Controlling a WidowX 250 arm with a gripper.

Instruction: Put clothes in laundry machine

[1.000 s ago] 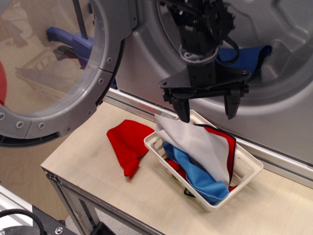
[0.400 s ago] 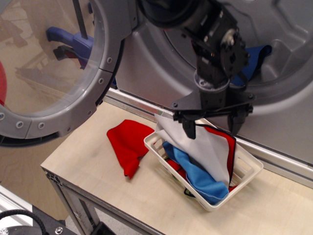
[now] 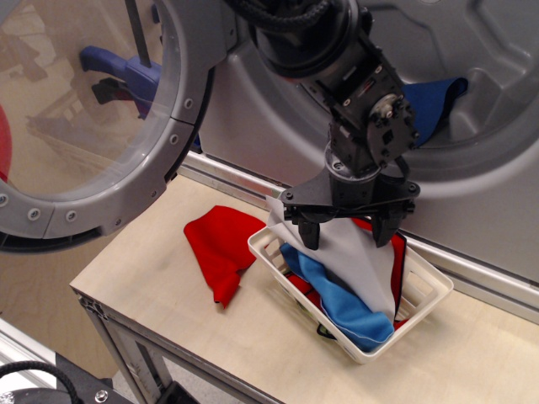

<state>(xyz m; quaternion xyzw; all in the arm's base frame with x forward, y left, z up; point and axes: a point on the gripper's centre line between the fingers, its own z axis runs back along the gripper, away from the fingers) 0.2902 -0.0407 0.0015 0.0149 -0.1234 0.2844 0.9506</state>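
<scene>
A white lattice basket (image 3: 425, 296) on the table holds a light grey cloth (image 3: 354, 257) over a bright blue cloth (image 3: 347, 301) and a red one (image 3: 397, 251). Another red cloth (image 3: 221, 248) lies on the table left of the basket. A dark blue cloth (image 3: 434, 97) lies in the drum mouth of the grey laundry machine (image 3: 472, 181), whose round door (image 3: 93, 118) stands open at left. My gripper (image 3: 347, 234) is open, fingers pointing down, straddling the top of the grey cloth in the basket.
The light wooden table (image 3: 152, 278) has its front edge near the bottom left. A metal sill (image 3: 227, 181) runs along the machine's base behind the basket. The arm (image 3: 328, 59) crosses in front of the drum mouth.
The gripper has moved down from in front of the drum, its open fingers now reaching the grey cloth in the basket. The cloths have not moved.
</scene>
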